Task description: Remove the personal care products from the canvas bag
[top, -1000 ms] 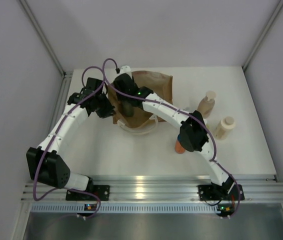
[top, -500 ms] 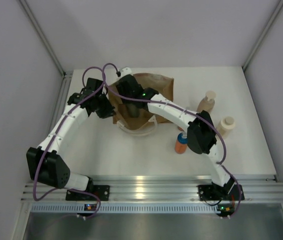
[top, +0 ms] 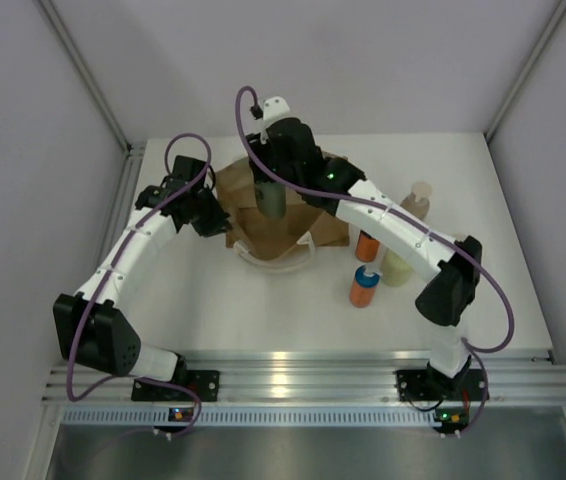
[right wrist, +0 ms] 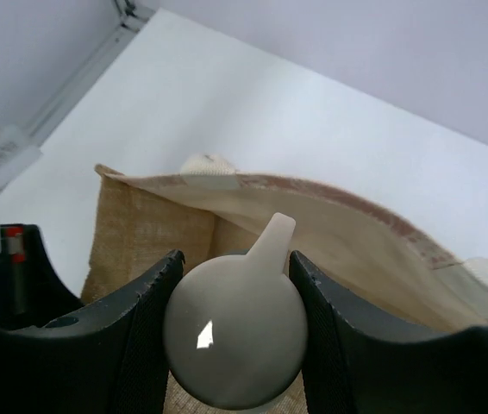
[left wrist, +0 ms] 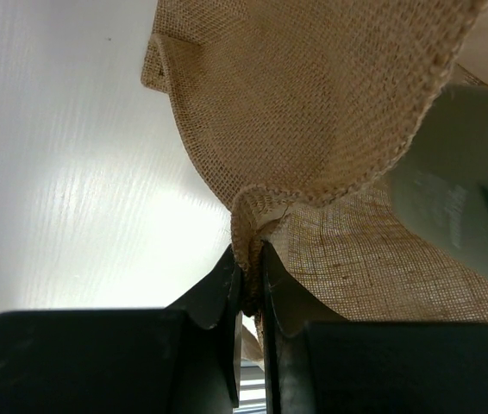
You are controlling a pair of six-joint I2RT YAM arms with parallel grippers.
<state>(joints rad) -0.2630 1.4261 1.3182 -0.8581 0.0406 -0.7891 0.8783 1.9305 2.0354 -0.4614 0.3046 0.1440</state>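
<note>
- Right now I'm gripping the dark grey-green plastic bottle point(top: 271, 200) in the right gripper point(right wrist: 235, 263). Both fingers are pressing against its rounded sides, and its small spout is pointing away from the wrist camera.
- I'm holding that bottle over the open mouth of the tan-brown woven canvas bag point(top: 288, 225), towards the bag's far left side.
- I'm pinching the bag's left rim with the left gripper point(left wrist: 248, 280), the jaws closed tight on a fold of the hem.
- The bag is lying at the far middle of the white table point(top: 213, 290), its white rope handle point(top: 273, 262) looping out on the near side.
- Right of the bag, four bottles are standing:
  - an orange bottle with a blue cap point(top: 363, 287), nearest;
  - a second orange bottle point(top: 367, 245), just beside the bag's right edge;
  - a yellow-green bottle point(top: 398, 265), partly under the right arm;
  - a tan bottle point(top: 415, 203), farther back.
</note>
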